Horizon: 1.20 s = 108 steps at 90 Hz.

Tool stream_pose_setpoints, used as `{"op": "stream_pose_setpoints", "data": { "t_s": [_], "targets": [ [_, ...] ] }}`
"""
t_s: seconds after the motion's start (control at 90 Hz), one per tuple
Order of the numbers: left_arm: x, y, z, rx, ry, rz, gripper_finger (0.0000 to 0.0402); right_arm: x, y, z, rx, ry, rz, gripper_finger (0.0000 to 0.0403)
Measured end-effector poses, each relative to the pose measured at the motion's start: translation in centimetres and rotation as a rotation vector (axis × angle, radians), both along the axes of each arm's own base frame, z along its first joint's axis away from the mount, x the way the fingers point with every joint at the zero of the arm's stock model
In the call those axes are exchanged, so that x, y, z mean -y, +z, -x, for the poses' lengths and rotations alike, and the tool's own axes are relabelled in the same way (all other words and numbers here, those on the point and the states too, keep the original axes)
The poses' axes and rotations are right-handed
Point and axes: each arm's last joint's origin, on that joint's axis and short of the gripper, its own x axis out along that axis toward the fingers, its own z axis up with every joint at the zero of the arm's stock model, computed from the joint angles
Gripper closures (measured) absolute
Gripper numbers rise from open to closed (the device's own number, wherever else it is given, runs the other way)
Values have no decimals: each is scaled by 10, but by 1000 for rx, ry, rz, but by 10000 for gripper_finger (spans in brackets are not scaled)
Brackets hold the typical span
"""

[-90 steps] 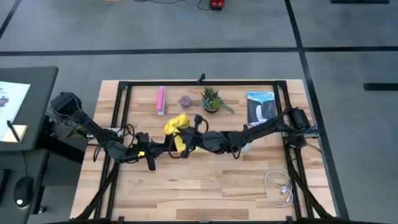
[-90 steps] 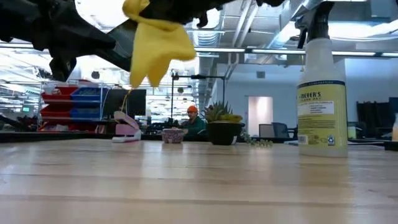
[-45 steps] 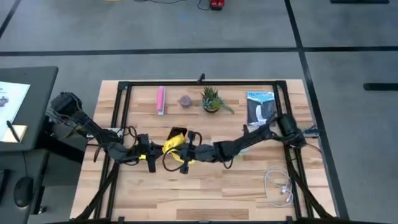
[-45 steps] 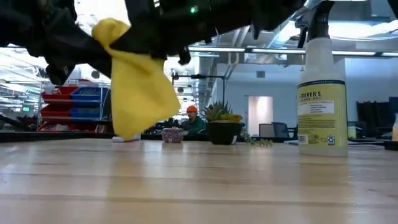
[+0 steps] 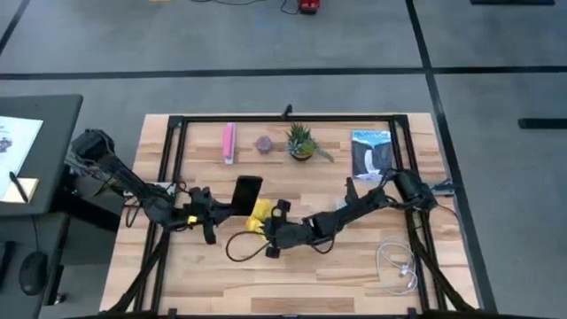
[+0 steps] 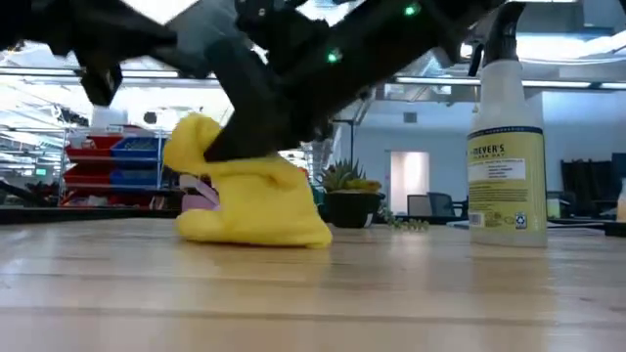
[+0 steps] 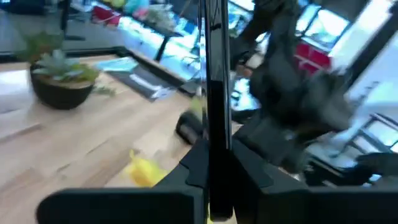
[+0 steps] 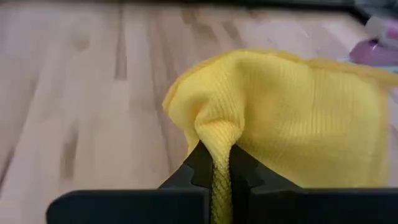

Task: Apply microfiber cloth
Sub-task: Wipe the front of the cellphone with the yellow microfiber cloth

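A: Where does the microfiber cloth (image 5: 260, 213) sit?
B: Bunched on the surface (image 5: 354, 275) near its middle, pinched in the right claw (image 5: 268, 227). The phone (image 5: 244, 195), gripped by the left claw (image 5: 219, 206), is just to its left, edge touching it.
A: And along the far edge?
B: Left to right: the bar (image 5: 229, 142), a small bowl (image 5: 264, 143), the plant (image 5: 301, 142), a booklet (image 5: 371, 152). A coiled cable (image 5: 396, 264) lies at the near right corner

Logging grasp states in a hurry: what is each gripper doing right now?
Left gripper: shut on the phone, held edge-on.
Right gripper: shut on the cloth, which touches the table.
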Motion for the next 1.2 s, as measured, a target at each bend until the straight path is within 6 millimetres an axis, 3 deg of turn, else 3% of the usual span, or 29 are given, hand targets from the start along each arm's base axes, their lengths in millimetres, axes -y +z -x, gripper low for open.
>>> {"op": "stream_pose_setpoints", "data": {
  "t_s": [0.089, 0.2, 0.411, 0.544, 0.644, 0.833, 1.011, 1.2],
  "targets": [
    [0, 0, 2, -9, 4, -21, 386, -15, -3, 6, -12, 28, 14, 403],
    [1, 4, 5, 1, -12, -42, 386, -28, 16, 17, -21, 43, 44, 403],
    [4, 4, 8, -1, -35, -51, 386, -37, 39, 50, -142, -20, 200, 403],
    [4, -3, 6, -12, -48, 84, 386, -38, 61, 73, -203, -51, 229, 403],
    [4, -19, 2, -68, -38, 229, 386, -38, 73, 94, -257, -82, 272, 403],
    [8, -54, -6, -149, 34, 444, 386, -44, 101, 122, -190, -150, 284, 403],
    [12, -83, -11, -188, 104, 540, 386, -56, 112, 124, -106, -112, 279, 403],
    [14, -110, -16, -202, 190, 621, 386, -59, 108, 120, -141, -43, 282, 403]
  ]
}}
